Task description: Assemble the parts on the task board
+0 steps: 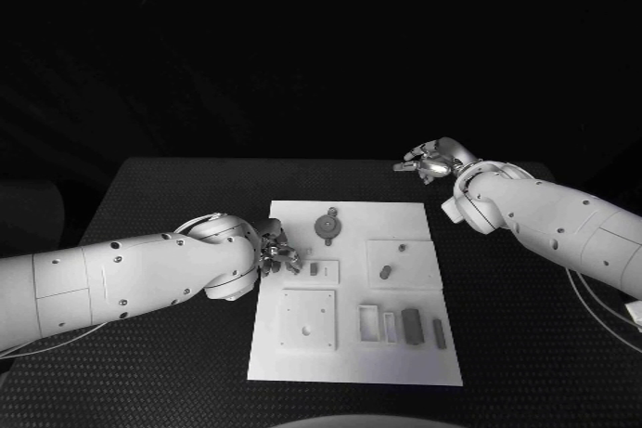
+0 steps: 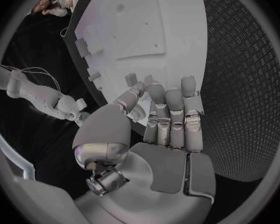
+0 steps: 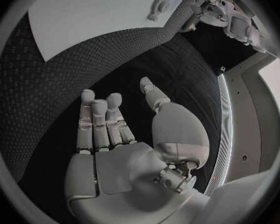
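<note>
Task board: the white task board (image 1: 351,358) sits mid-desk, long sides running front to back, with dark desk (image 1: 160,182) showing on all four sides.
Open room: wide bare strips at the desk's left and right edges, a deep one along the back edge.
Left hand: the left hand (image 1: 278,255) hovers right at the board's left edge, about halfway along; fingers curled nearly shut, probably holding a small part.
Right hand: the right hand (image 1: 430,161) is up by the desk's back edge, beyond the board's back right corner, well apart from it; fingers extended, palm bare.
Parts: a round part (image 1: 327,226) lies near the board's back edge; two dark bars (image 1: 412,325) lie near its front right corner.
Recesses: a square plate (image 1: 308,319) front left; a small peg (image 1: 385,272) on the right-hand plate.
Writing: none I can read.
</note>
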`<act>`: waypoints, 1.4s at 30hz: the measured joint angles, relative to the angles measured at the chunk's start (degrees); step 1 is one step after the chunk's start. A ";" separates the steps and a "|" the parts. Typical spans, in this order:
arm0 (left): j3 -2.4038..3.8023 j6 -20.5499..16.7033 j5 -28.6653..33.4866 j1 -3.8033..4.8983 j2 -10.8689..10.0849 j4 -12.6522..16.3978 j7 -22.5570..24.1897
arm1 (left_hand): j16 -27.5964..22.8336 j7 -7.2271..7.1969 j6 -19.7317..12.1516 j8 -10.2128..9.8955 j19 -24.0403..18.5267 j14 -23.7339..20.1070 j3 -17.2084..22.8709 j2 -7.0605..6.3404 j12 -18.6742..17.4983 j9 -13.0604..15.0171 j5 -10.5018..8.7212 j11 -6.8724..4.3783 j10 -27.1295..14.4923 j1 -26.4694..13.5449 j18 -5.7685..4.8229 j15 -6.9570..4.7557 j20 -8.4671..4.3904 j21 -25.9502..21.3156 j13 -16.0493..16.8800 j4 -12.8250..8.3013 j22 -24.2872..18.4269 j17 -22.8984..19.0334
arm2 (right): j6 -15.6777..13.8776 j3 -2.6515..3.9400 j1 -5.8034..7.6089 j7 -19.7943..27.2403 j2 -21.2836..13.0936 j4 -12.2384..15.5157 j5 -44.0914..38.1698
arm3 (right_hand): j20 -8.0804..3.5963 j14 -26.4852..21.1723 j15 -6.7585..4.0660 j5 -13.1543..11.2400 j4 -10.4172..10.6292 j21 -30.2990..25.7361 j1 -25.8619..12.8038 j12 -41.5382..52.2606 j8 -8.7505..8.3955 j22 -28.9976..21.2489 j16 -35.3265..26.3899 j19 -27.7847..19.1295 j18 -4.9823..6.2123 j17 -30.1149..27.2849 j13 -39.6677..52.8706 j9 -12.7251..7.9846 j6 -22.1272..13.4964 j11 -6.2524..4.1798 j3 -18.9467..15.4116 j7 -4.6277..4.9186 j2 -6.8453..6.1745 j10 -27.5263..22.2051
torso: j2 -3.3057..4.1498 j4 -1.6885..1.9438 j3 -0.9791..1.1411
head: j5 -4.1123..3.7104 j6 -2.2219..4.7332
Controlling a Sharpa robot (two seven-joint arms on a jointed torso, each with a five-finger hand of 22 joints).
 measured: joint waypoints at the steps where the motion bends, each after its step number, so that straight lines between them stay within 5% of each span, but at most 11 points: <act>1: 0.00 0.01 -0.05 -0.01 0.00 0.00 0.01 | 0.00 0.00 0.00 0.00 0.00 0.00 0.00 0.00 0.00 0.00 0.00 0.02 0.03 0.00 0.00 0.00 0.00 0.00 0.00 0.00 0.00 0.00 | 0.00 0.00 0.00 0.00 0.00 0.00 0.00 | 0.00 0.00 0.00 0.00 0.00 0.00 0.00 0.00 0.00 0.00 0.00 0.00 0.00 0.00 0.00 0.00 0.00 0.00 0.00 0.00 0.00 0.00 | 0.00 0.00 0.00 | -0.01 -0.02; 42: 0.07 1.45 -1.10 -0.17 0.09 -0.31 -0.04 | -0.01 -0.17 0.15 0.58 0.30 0.18 -0.04 0.00 0.22 0.02 0.00 -0.02 0.35 0.00 0.00 -0.18 -0.11 0.00 0.09 0.06 0.00 0.03 | 0.11 0.00 -0.26 0.01 0.06 -0.03 0.01 | 0.00 -0.23 -0.03 0.00 0.00 0.00 0.00 0.22 -0.01 0.03 0.00 0.00 0.00 -0.06 -0.11 -0.04 -0.06 0.00 0.00 0.06 0.00 -0.01 | -0.01 0.00 0.01 | -0.04 -0.37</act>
